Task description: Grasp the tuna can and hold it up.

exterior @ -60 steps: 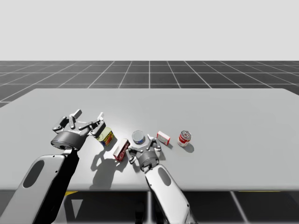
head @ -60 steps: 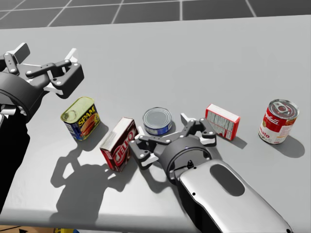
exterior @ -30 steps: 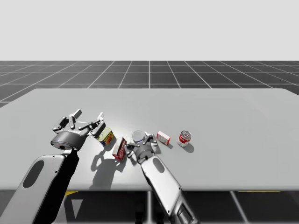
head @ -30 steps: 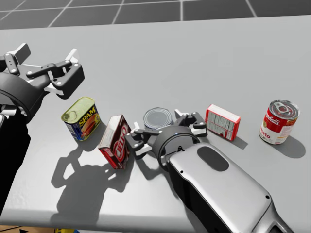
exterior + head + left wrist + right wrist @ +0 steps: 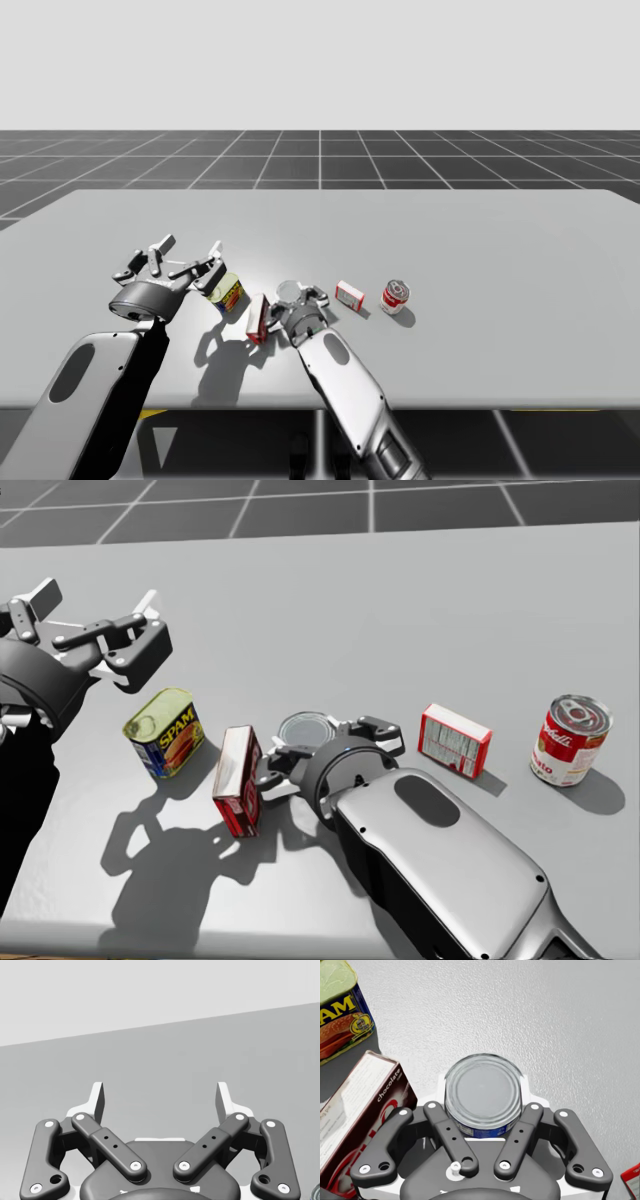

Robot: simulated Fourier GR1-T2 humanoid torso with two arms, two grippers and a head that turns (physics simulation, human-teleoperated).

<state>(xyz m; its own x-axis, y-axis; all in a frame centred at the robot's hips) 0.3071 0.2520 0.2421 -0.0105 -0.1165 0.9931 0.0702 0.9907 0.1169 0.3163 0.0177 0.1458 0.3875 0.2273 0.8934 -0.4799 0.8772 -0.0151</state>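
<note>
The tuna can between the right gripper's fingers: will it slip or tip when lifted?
The tuna can is low and wide with a flat lid, so it probably will not tip. Its smooth round wall may slip or turn in my right gripper. The dark red box stands close beside it and may get nudged.

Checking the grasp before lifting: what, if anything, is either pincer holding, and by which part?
My right pincer grips the tuna can by its round side wall; my left pincer holds nothing.
</note>
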